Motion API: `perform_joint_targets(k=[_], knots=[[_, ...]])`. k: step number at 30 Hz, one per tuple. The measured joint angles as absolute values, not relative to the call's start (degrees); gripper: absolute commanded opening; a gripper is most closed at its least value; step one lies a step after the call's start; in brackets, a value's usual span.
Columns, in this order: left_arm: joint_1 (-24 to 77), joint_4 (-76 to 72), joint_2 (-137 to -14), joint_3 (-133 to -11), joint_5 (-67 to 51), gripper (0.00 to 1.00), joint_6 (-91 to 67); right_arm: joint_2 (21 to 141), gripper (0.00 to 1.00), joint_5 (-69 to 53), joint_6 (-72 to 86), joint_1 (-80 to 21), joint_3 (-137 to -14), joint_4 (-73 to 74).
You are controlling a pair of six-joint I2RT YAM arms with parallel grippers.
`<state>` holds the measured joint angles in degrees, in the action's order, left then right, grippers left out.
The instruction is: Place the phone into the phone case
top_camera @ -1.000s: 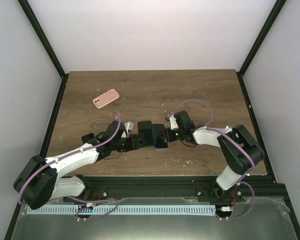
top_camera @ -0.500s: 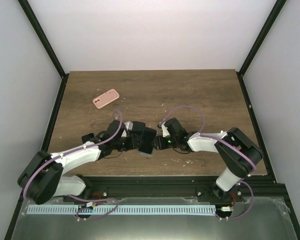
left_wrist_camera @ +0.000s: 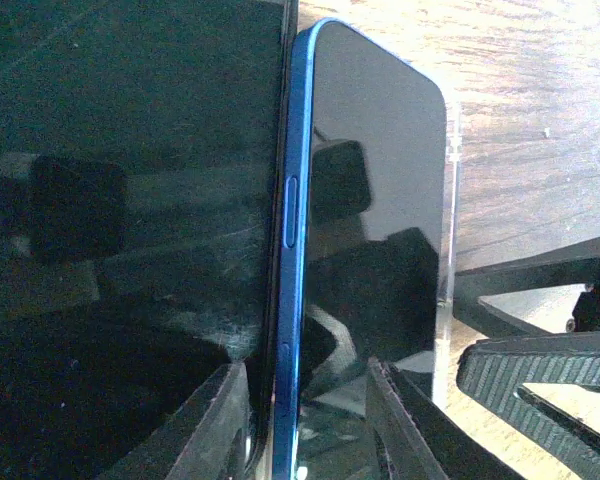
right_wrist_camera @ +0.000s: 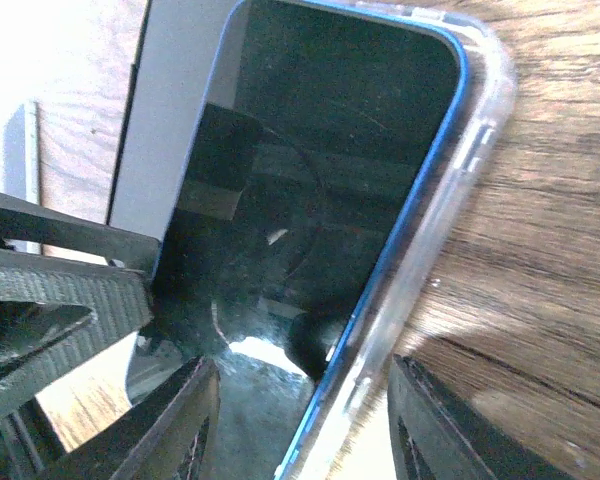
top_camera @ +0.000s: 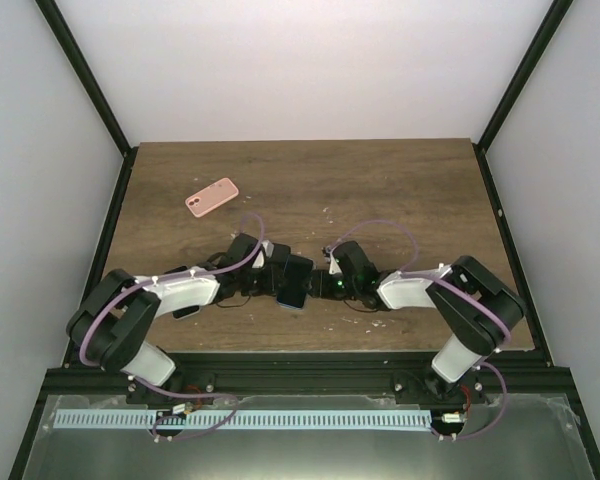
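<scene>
"Top external view first. Where is the phone?"

"Recorded: the phone (top_camera: 293, 284) sits on the worktop (top_camera: 400, 190) directly between the left jaws and the right jaws, which come at it from opposite sides. The left arm (top_camera: 170, 292) and right arm (top_camera: 410, 288) both reach inward to it. A pink phone-shaped item (top_camera: 212, 197) lies well beyond the left jaws, apart from everything. The state of either set of jaws is not readable from here."

"Left wrist view?"

"The left fingers (left_wrist_camera: 215, 430) stand partly apart, with the phone's blue side edge rising between them, its buttons exposed. Whether the pads bear on it, I cannot tell. The clear case (left_wrist_camera: 450, 190) shows as a transparent rim along the phone's other long edge, past one finger. A glossy black slab (left_wrist_camera: 130, 200) lies against the blue edge, past the other finger. The right fingers (left_wrist_camera: 540, 365), ribbed, sit just beside the case rim; contact cannot be determined."

"Right wrist view?"

"The right fingers (right_wrist_camera: 185, 430) are likewise partly apart, and the phone's near end lies between and beyond them. Clamped or merely over it: I cannot tell. The clear rim wraps the phone's far corner and one long side ahead of the jaws. One of the left fingers (right_wrist_camera: 40, 290) sits at the opposite long side, with a pale grey panel (right_wrist_camera: 175, 100) just beside it."
</scene>
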<state>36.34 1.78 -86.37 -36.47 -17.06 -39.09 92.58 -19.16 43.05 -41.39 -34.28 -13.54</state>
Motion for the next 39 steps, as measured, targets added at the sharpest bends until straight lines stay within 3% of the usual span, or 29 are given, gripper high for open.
perform_joint_targets(k=[7,28,35,39], knots=[[36.1,0.6,-88.6,-37.2,-17.5,0.24,-37.5,92.0,0.44,-18.6,47.5,-41.4,-31.4,-18.2],[40.0,-4.3,-92.9,-37.7,-23.2,0.23,-41.5,79.9,0.45,-17.7,42.7,-36.9,-21.2,-15.9],[38.4,-4.8,-92.7,-37.8,-22.5,0.25,-43.2,82.3,0.35,-20.7,39.6,-35.6,-22.7,-16.0],[37.6,-4.9,-92.7,-37.8,-22.0,0.19,-43.2,84.7,0.32,-21.3,39.5,-35.4,-24.2,-16.6]])
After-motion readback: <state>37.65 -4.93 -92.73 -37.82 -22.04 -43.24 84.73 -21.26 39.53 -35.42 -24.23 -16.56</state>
